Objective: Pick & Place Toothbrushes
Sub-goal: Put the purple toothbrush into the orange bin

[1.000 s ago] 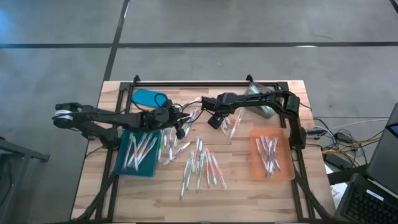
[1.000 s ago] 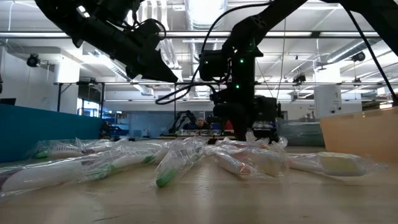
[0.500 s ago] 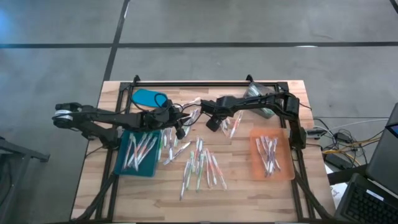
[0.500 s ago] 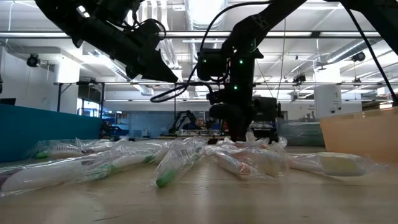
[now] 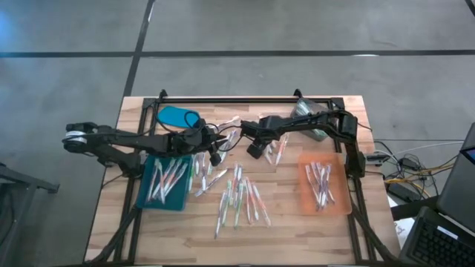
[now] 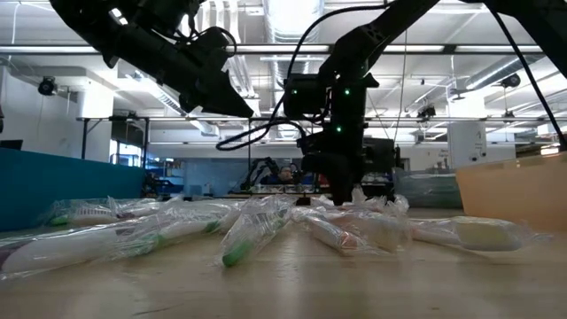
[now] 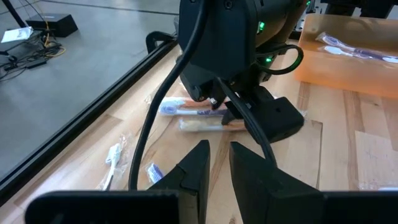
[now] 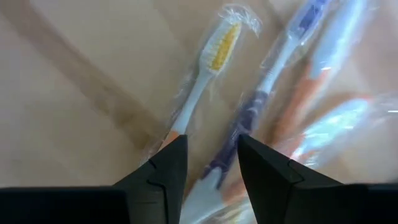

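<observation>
the right gripper (image 5: 254, 149) is down low over the wooden table (image 5: 289, 215), near the back middle, nose pointing into a small cluster of wrapped toothbrushes (image 5: 277, 148). through its wrist camera the two dark fingers (image 8: 169, 163) stand a little apart with a gap between them, and a purple-handled toothbrush runs down into that gap, next to a white one with yellow bristles. whether the fingers are actually pinching the plastic wrapper i cannot tell; they look parted with nothing clearly clamped. from table height the same gripper (image 6: 341, 190) hangs right at the wrappers.

the left gripper (image 5: 215, 154) sits above the table, just left of the middle and near the right one, above the edge of the loose pile. its fingers (image 7: 196, 165) are narrowly apart, with bare wood showing in the slit and nothing in between.

most of the toothbrushes lie scattered across the middle of the table (image 5: 241, 196), in clear wrappers with green, pink and orange parts. more sit in the teal tray (image 5: 142, 194) on the left and in the orange tray (image 5: 341, 206) on the right. a blue cloth-like thing (image 5: 177, 117) lies at the back left, and a clear plastic bin at the back right.
</observation>
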You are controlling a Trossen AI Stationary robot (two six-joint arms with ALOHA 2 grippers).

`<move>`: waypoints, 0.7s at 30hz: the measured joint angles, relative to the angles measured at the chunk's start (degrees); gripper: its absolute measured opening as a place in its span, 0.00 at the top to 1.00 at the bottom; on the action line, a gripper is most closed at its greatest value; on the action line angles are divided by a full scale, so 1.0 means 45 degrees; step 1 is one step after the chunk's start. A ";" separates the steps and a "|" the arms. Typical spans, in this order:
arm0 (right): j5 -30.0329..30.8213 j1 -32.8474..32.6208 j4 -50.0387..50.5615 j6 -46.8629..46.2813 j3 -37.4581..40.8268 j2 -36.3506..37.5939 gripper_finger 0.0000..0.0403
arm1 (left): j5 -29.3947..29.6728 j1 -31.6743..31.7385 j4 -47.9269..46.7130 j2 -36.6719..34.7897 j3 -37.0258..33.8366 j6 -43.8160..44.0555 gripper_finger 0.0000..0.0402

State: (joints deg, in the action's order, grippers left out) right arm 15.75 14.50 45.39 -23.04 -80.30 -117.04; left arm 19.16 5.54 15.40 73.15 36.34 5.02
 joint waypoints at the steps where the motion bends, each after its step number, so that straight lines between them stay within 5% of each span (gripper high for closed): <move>1: -0.0245 -0.0002 -0.0003 -0.0028 -0.0003 0.0001 0.66 | 0.0000 0.0000 0.0000 0.0002 0.0000 0.0000 0.83; 21: -0.0501 -0.0078 -0.0045 0.0094 0.0101 0.0275 0.56 | 0.0000 0.0000 -0.0005 0.0000 0.0000 -0.0005 0.83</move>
State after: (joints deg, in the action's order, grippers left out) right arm 13.50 14.15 45.19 -22.61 -79.84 -115.80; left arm 19.16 5.54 15.38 73.14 36.34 4.99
